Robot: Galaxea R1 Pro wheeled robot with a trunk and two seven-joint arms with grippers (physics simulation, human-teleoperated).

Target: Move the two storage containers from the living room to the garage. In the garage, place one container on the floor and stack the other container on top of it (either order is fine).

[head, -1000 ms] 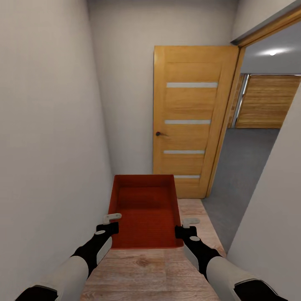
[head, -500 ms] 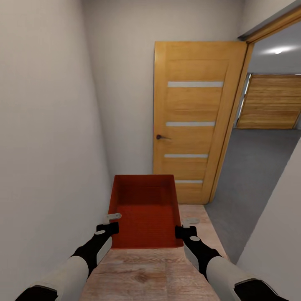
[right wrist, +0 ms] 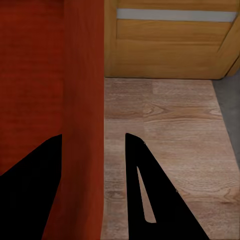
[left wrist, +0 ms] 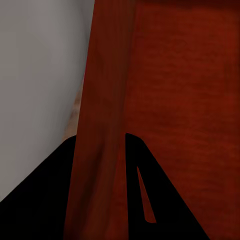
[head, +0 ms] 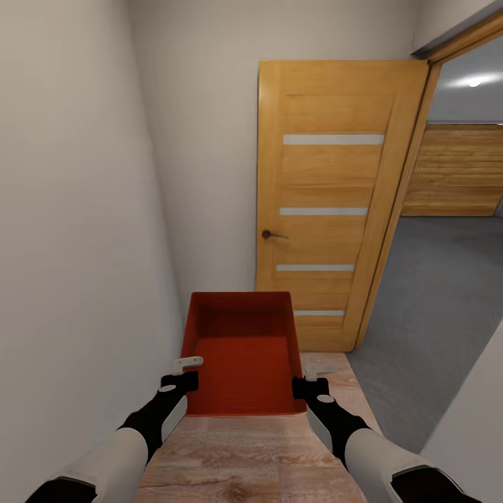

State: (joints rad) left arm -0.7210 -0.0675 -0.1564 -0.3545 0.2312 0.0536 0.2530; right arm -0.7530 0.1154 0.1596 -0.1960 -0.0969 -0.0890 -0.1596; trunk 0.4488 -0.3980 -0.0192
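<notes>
A white wall is on the left. The left claw grips the left side of the red bin, held over the wood floor. The right claw grips its right side. Past it are a wooden door and grey floor.

Both arms share one livery: the left arm and right arm have pale grey-white, smoothly rounded forearm shells with black collars near the elbow, narrowing to glossy black wrist sections. A light grey panel runs along each wrist's inner side, and the right wrist bears a small round light-coloured stud on top. The left gripper and right gripper have blocky black bases topped by short, flat, pale grey fingers, while in the wrist views the fingers appear as flat black wedge-shaped silhouettes, the right-hand one in each view with a narrow slit.
</notes>
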